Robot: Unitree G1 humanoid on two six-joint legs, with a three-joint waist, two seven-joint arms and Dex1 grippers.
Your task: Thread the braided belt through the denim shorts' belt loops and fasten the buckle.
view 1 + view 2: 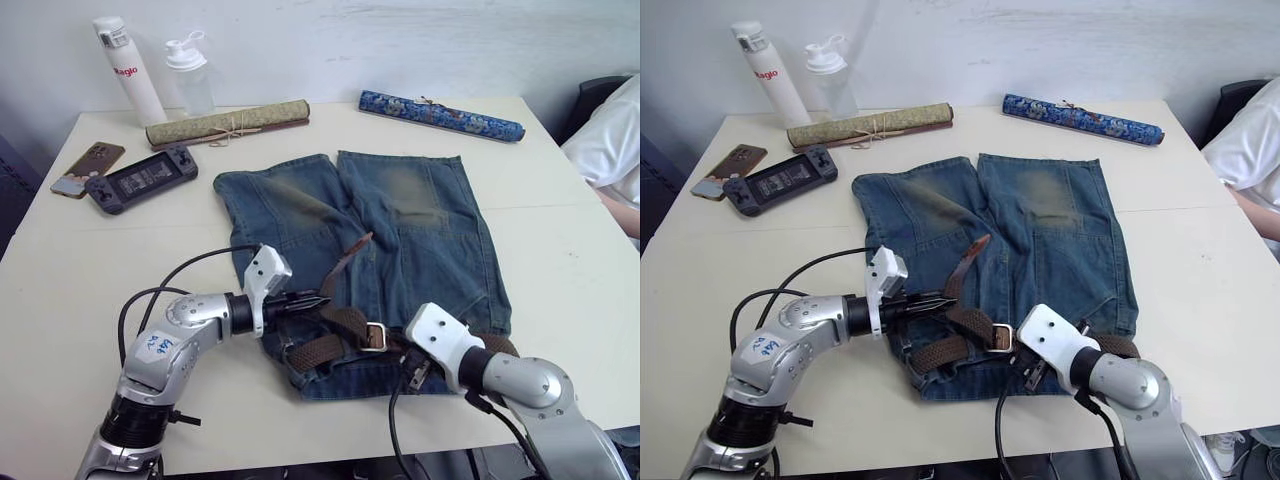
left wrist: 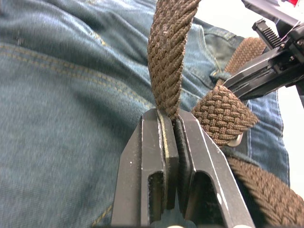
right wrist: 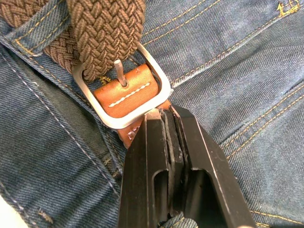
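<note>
Item: fastening stage of a belt-threading job, recorded near to far. Right gripper (image 3: 164, 116), two black fingers clenched on the tan-brown leather end just behind the small silver rectangular metal buckle (image 3: 121, 90); the prong (image 3: 119, 72) stood up through the frame, and the olive-brown woven braided belt (image 3: 107, 33) passed through the frame directly ahead of the fingertips. Beneath both lay the faded blue denim shorts (image 1: 400, 230), waistband nearest the robot, legs running away across the cream table (image 1: 560, 250). Left gripper (image 2: 166, 116), fingers pinched tight on the free length of the same belt, which rose away from the fingertips toward its brown leather tip (image 1: 360, 243), lying beyond on the shorts. One short blue denim belt loop (image 2: 219, 76) showed past the left gripper, strap running under it; other loops could not be made out. Judged step: strap already through the frame, buckle being fastened. The next move would likely call for the left gripper to draw the strap taut while the right steadied the buckle, so the prong seated in the weave. Beyond the shorts: a rolled olive mat tied with string (image 1: 228, 124), a blue patterned roll (image 1: 440, 115), a black handheld console (image 1: 140, 178), a phone (image 1: 88, 167), a white bottle, a clear bottle with a white cap; a person's white sleeve (image 1: 610, 140) far right.
</note>
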